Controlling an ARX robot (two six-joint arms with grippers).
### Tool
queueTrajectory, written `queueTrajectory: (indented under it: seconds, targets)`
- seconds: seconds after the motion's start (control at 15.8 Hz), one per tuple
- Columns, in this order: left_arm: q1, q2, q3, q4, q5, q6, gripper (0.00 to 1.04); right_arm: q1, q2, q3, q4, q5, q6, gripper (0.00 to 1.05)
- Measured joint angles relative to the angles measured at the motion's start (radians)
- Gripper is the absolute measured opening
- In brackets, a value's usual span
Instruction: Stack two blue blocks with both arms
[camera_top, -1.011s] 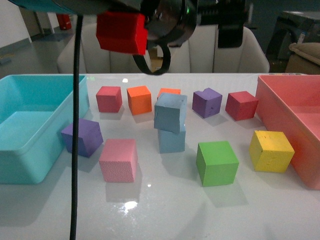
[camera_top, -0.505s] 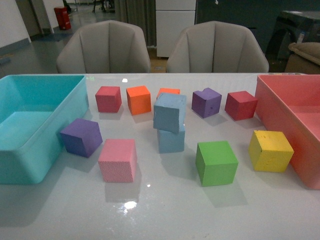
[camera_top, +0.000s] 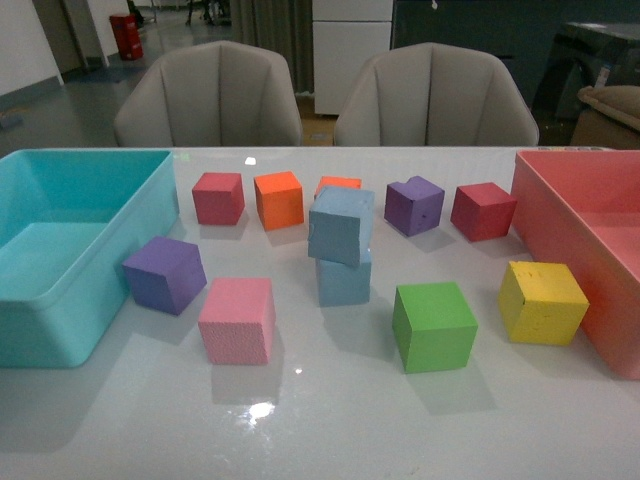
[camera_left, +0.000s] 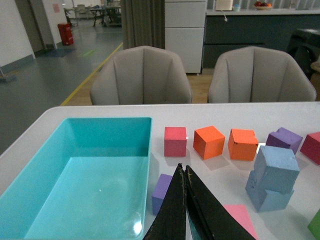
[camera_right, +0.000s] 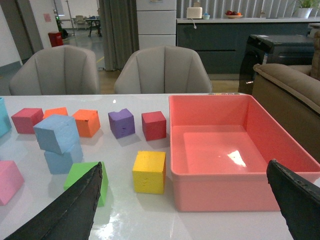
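Left gripper (camera_left: 186, 172) is closed empty, our right gripper (camera_right: 187, 200) spread wide; top blue block (camera_top: 341, 225) sits tilted, overhanging the lower block (camera_top: 344, 279); we judge a nudge could topple it.

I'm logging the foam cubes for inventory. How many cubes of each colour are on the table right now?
Blue: 2, the top blue cube stacked on the bottom blue cube
Purple: 2
Red: 2
Orange: 2
Pink: 1
Green: 1
Yellow: 1
Total: 11 cubes
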Motion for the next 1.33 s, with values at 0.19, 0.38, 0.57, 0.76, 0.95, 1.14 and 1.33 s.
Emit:
queueTrajectory:
  seconds: [0.19, 0.38, 0.57, 0.76, 0.95, 1.14, 1.33]
  targets:
    - [0.084, -0.121, -0.109, -0.006, 0.084, 0.002, 0.02, 0.0, 0.0, 0.0, 0.0, 0.0, 0.0, 0.98]
    - [0.15, -0.239, -0.184, -0.044, 0.149, 0.002, 0.02, 0.0, 0.0, 0.0, 0.0, 0.0, 0.0, 0.98]
    - [0.266, -0.345, -0.235, -0.106, 0.269, 0.003, 0.02, 0.0, 0.0, 0.0, 0.0, 0.0, 0.0, 0.98]
    - [0.269, -0.431, -0.259, -0.165, 0.276, 0.003, 0.02, 0.0, 0.0, 0.0, 0.0, 0.0, 0.0, 0.98]
    - [0.27, -0.501, -0.298, -0.191, 0.275, 0.003, 0.02, 0.0, 0.0, 0.0, 0.0, 0.0, 0.0, 0.98]
    - [0.27, -0.587, -0.298, -0.262, 0.276, 0.003, 0.02, 0.0, 0.0, 0.0, 0.0, 0.0, 0.0, 0.98]
    - [0.27, -0.644, -0.298, -0.32, 0.276, 0.003, 0.02, 0.0, 0.0, 0.0, 0.0, 0.0, 0.0, 0.98]
